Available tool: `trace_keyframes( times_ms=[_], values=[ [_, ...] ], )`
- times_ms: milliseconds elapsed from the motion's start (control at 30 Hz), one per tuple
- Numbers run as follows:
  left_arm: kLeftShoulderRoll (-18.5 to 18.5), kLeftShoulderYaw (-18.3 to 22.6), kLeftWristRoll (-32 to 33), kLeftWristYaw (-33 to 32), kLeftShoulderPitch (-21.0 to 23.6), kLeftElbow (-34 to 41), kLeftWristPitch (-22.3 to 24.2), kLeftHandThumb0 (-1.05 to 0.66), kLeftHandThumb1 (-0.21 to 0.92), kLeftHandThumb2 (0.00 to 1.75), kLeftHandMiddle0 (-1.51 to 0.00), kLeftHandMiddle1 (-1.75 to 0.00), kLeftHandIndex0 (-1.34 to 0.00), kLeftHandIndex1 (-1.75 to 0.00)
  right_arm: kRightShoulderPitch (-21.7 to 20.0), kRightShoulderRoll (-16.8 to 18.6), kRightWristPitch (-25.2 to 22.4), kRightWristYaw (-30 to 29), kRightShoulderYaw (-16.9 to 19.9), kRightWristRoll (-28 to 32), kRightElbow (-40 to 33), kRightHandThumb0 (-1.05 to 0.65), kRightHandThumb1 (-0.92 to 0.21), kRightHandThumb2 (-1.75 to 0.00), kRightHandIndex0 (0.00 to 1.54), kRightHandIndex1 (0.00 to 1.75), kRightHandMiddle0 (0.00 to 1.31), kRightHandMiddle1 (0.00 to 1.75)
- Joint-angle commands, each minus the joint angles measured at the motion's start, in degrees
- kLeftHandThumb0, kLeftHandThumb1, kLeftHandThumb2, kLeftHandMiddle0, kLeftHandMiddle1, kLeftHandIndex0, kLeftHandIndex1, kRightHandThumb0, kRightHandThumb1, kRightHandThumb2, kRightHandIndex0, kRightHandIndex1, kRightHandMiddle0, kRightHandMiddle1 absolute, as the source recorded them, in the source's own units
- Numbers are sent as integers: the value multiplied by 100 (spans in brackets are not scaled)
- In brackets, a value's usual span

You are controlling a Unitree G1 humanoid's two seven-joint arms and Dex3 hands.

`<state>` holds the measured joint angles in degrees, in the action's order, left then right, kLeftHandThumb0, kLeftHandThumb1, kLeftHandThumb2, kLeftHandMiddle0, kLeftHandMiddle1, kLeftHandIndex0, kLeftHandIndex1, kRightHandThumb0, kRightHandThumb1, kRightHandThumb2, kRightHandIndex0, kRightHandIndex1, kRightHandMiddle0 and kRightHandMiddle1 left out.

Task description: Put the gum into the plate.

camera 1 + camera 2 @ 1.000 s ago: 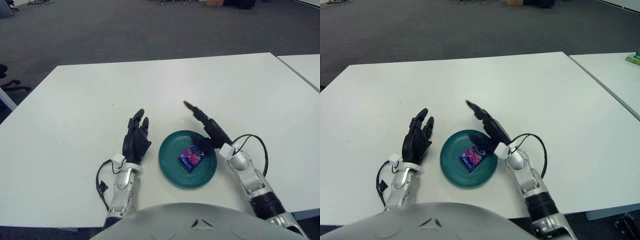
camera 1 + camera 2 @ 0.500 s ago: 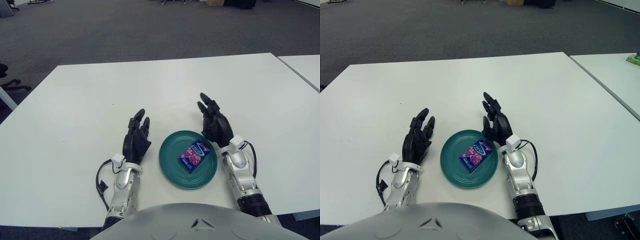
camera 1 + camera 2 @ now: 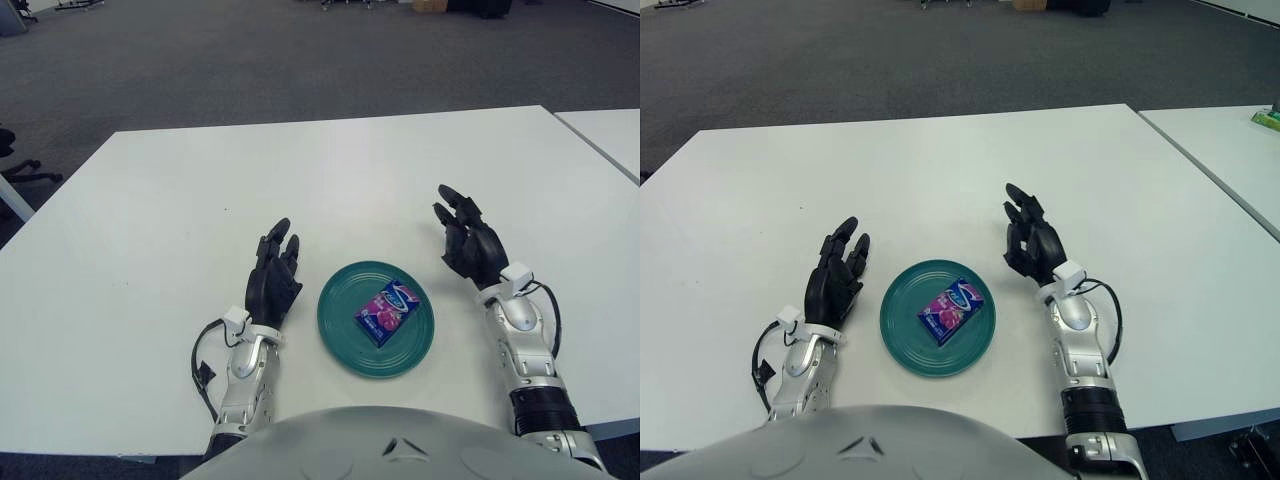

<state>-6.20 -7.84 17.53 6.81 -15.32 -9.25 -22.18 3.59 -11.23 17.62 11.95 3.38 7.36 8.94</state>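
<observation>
One gum pack (image 3: 389,311) lies inside the single green plate (image 3: 342,339) on the white desk (image 3: 150,220), between two hands. The right hand (image 3: 470,246), just right of the plate, is released and empty; the left hand (image 3: 274,276), left of it, is likewise relaxed.

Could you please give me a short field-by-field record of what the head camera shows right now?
surface: white table
plate: teal plate, near the table's front edge, between the two hands
gum: purple pack of gum, lying flat inside the plate, right of its centre
left hand: left hand, beside the plate on its left, fingers relaxed, holding nothing
right hand: right hand, to the right of the plate and apart from it, fingers relaxed, holding nothing
task state: gum is in the plate; neither hand touches it
</observation>
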Motion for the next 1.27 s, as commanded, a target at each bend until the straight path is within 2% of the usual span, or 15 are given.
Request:
trace_keyframes(
  times_ms=[0,267,367,700,967,1233],
  values=[
    [-219,50,-60,-44,-107,-149,121,-105,92,98,-23,0,0,-51,-7,57,-80,39,17,34,23,-97,-92,-91,20,2,0,38],
    [-201,86,19,17,-125,-150,208,-105,92,98,-24,-1,0,-55,505,168,-103,-26,-50,-102,-69,-94,-92,-93,21,1,0,38],
    [-173,96,65,70,-133,-133,246,-105,92,98,-24,-1,0,-53,603,198,-301,-64,-38,-94,-85,-93,-92,-94,21,1,0,38],
    [-90,121,-97,52,-125,-111,399,-105,92,99,-22,0,0,-44,596,311,-832,-230,13,-77,15,-89,-92,-97,17,0,0,37],
    [-55,188,-284,-53,-87,-213,538,-103,92,98,-24,-1,0,-55,598,441,-1302,-606,-103,-351,-70,-87,-92,-97,17,0,0,41],
    [6,309,-832,-318,33,-602,301,-101,92,101,-26,-2,0,-62,707,662,-1664,-1017,-245,-624,-173,-85,-92,-101,16,0,0,38]
  ],
)
